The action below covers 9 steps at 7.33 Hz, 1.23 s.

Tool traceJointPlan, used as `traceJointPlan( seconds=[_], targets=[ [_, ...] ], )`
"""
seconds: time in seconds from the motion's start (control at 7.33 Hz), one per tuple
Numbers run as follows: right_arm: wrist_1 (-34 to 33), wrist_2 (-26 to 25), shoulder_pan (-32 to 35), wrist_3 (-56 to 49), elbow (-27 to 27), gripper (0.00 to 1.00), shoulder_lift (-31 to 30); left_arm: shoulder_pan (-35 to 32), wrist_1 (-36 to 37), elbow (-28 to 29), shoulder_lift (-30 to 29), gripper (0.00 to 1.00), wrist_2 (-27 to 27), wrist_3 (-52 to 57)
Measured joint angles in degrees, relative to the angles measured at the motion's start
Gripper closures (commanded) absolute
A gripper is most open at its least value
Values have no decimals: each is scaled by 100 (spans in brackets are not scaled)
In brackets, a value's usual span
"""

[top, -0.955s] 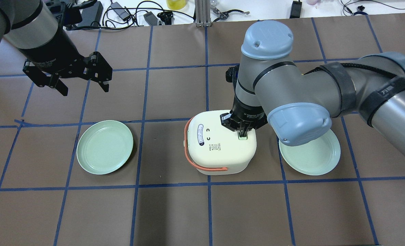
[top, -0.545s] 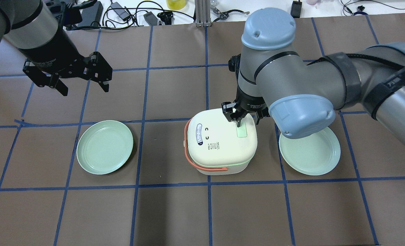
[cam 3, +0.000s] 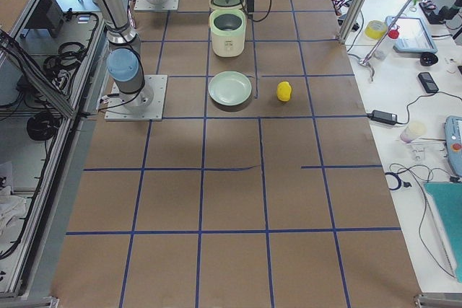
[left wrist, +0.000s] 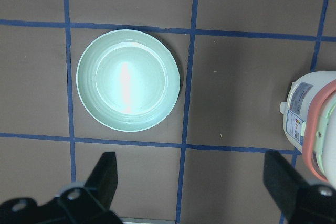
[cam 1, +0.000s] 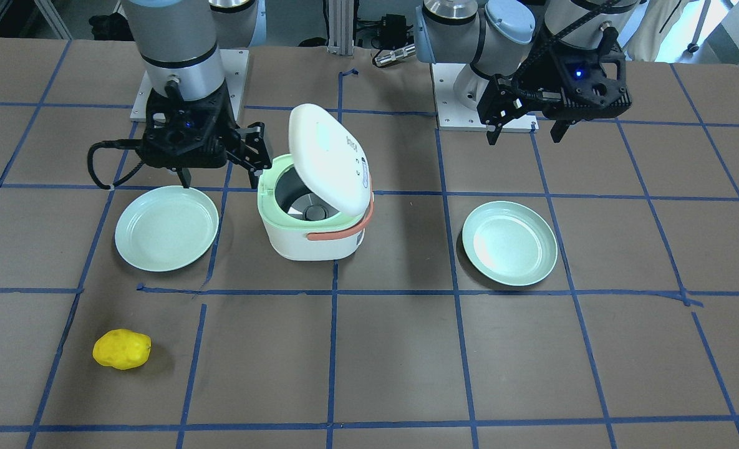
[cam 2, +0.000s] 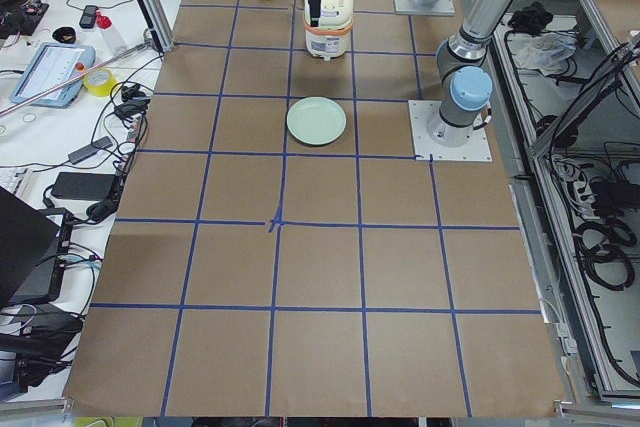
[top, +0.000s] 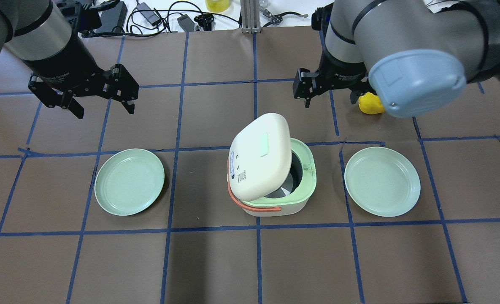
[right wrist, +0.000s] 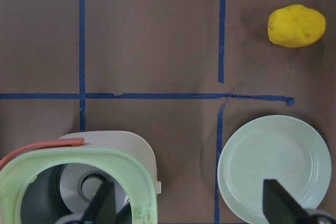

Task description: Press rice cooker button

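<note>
The white rice cooker point(top: 271, 202) with an orange handle stands mid-table. Its lid point(top: 258, 156) is tilted up and open, and the pale green button point(top: 264, 145) shows on the lid. The empty metal pot shows inside, also in the front view point(cam 1: 307, 209) and the right wrist view point(right wrist: 79, 182). My right gripper point(top: 330, 101) is open and empty, raised beyond the cooker and apart from it; it also shows in the front view point(cam 1: 219, 171). My left gripper point(top: 104, 107) is open and empty, hovering far left above the table.
A pale green plate point(top: 129, 181) lies left of the cooker and another point(top: 382, 181) lies right of it. A yellow potato-like object point(top: 370, 103) lies on the table beyond the right plate, partly hidden by the right arm. Cables and tools lie past the far edge.
My right gripper has lifted off the lid's button, moved up and away toward the far side, and its fingers have spread. The cooker's lid has sprung open. The left arm has not moved.
</note>
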Motion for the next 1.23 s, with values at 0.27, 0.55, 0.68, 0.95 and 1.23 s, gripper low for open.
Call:
traceJointPlan(
  seconds=[0.27,0.55,0.68,0.95,1.23],
  targets=[
    [174,60,-438,-364,-341,0,0,0,0,0,0,0,0,0],
    [661,200,-802,-607,-677,0,-4,0,0,0,0,0,0,-1],
    [934,207,-884,-636,-819,0,-5,0,0,0,0,0,0,-3],
    [1076,213,-924,-649,-897,0,-5,0,0,0,0,0,0,-2],
    [1083,214,-921,-650,-898,0,-5,0,0,0,0,0,0,-2]
  ],
)
